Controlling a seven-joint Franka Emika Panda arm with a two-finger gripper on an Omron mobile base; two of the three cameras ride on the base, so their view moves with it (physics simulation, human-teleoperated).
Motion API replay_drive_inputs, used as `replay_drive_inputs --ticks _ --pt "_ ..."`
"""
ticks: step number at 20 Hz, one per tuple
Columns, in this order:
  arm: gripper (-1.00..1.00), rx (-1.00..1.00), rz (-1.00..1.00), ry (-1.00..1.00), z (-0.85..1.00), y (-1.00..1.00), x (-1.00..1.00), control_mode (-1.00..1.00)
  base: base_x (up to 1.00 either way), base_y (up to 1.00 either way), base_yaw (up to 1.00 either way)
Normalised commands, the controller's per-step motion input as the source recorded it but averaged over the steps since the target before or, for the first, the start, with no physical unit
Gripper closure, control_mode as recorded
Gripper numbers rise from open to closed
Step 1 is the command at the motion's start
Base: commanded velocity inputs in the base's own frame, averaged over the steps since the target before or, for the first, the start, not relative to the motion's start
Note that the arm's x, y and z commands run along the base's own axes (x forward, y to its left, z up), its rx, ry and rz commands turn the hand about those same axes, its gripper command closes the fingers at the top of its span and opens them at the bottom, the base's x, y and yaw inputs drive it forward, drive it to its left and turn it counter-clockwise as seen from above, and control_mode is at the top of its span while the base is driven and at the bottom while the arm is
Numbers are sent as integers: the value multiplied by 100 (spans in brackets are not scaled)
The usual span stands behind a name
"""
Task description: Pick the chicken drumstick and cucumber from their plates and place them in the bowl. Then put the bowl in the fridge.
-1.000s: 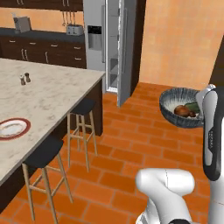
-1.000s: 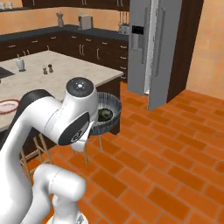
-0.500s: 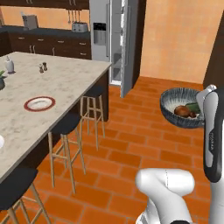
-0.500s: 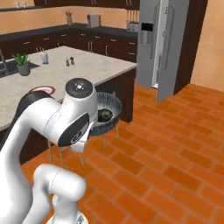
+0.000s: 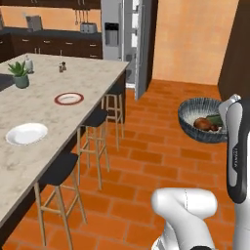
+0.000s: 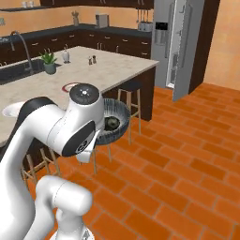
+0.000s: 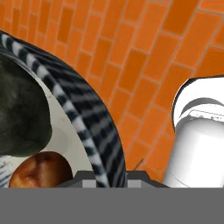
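Note:
The ribbed grey-blue bowl [image 5: 191, 130] hangs in the air over the brick floor, right of the island. In it lie the reddish-brown chicken drumstick [image 5: 205, 125] and the dark green cucumber [image 5: 215, 118]. My gripper [image 7: 108, 176] is shut on the bowl's striped rim [image 7: 87, 127], close to the drumstick [image 7: 39, 170] and the cucumber [image 7: 17, 113]. From the right base the bowl [image 6: 123, 112] shows behind my arm, the cucumber [image 6: 111, 123] inside. The red-rimmed plate [image 5: 69, 98] and the white plate [image 5: 26, 134] lie bare on the island. Beyond it the fridge [image 5: 113, 35] stands with its door [image 5: 142, 49] open.
The long stone island [image 5: 58, 117] fills the left, with several stools [image 5: 93, 119] along its near side. A potted plant [image 5: 20, 74] and two shakers [image 5: 62, 66] stand on it. Open brick floor [image 5: 161, 141] runs to the fridge; a dark wall [image 5: 237, 53] rises at right.
The whole scene has shifted as the base drove: the island and fridge stand differently in both base views. The bowl stays in my grip, held the same beside the arm.

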Motion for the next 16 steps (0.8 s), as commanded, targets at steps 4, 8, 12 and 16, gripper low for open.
replay_drive_inputs --ticks 4,8,12,16 --pt "100 0 0 0 0 0 0 100 -100 100 -15" --pt "100 0 0 0 0 0 0 100 -94 100 -10" --pt "100 0 0 0 0 0 0 100 -52 100 0" --pt "100 0 0 0 0 0 0 100 -4 100 -1"
